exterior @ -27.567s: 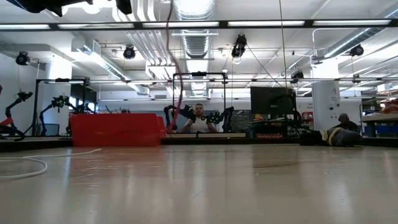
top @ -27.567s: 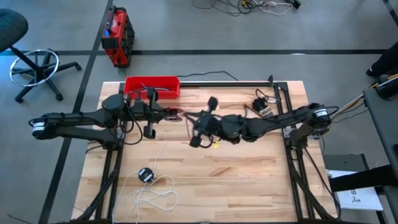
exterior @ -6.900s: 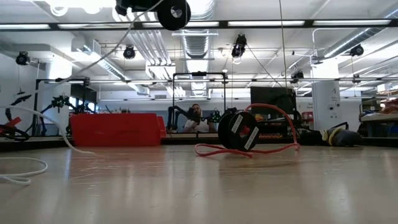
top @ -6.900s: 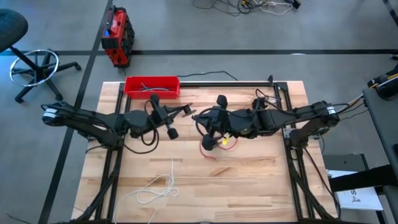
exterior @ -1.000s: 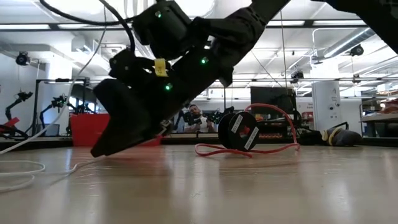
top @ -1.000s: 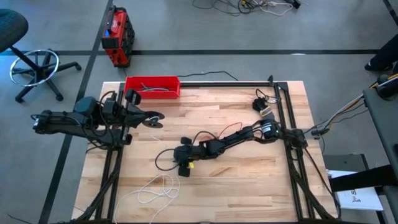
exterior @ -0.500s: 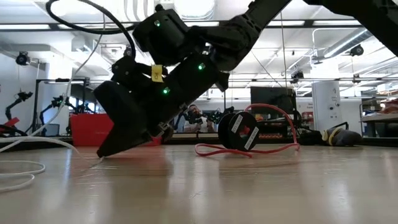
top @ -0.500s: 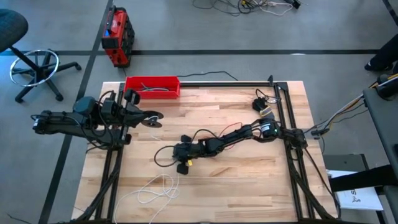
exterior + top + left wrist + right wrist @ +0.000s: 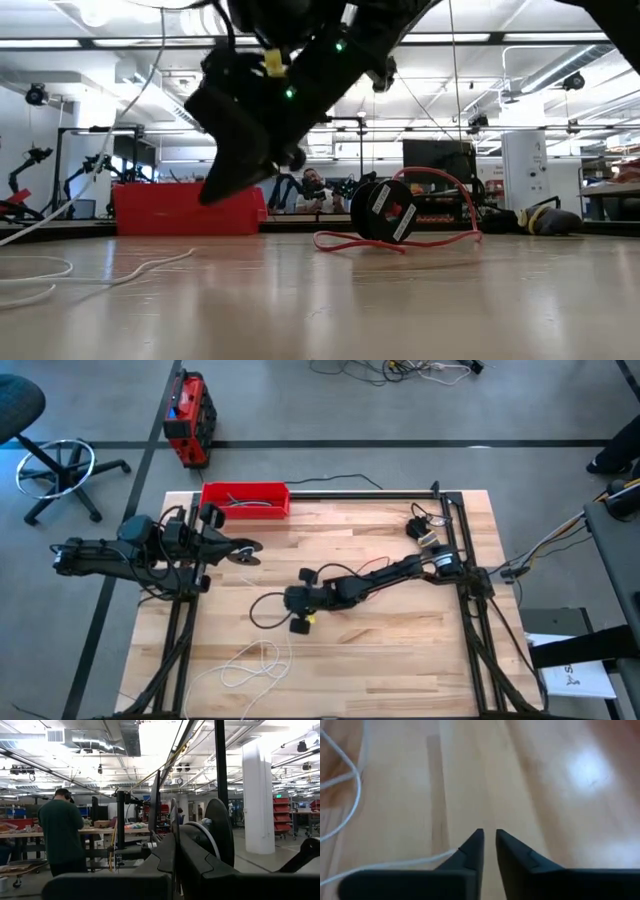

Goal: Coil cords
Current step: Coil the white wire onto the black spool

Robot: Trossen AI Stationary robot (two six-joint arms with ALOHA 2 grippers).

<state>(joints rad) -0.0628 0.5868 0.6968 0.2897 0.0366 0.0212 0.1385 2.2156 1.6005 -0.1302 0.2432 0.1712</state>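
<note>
My left gripper (image 9: 238,550) hovers over the table's far left, shut on a black spool (image 9: 249,552) with white cord wound on it (image 9: 201,833). The white cord (image 9: 150,80) hangs down from it, and the rest lies in loose loops (image 9: 252,660) near the front left. My right gripper (image 9: 288,600) hangs above the table's middle, fingers (image 9: 489,836) almost together with nothing between them. A strand of white cord (image 9: 395,862) lies on the wood beside them. The red cord (image 9: 440,180) lies coiled by its black spool (image 9: 385,210), which stands on edge. My left gripper pinches one thin flange of the spool (image 9: 172,822) between its two fingers. The fingers lie about level and point toward the table's right. The spool is lifted clear of the table, its other flange (image 9: 220,835) standing beside the fingers. White cord trails down from it.
A red tray (image 9: 245,498) holding dark cables sits at the far left edge. Small dark parts (image 9: 421,528) lie at the far right by the frame. People and workbenches show in the room beyond the table.
My right gripper has risen from the table top, where its fingertips were low by the white cord, and has shifted a little toward the right edge. The cord's strand stays lying on the wood.
</note>
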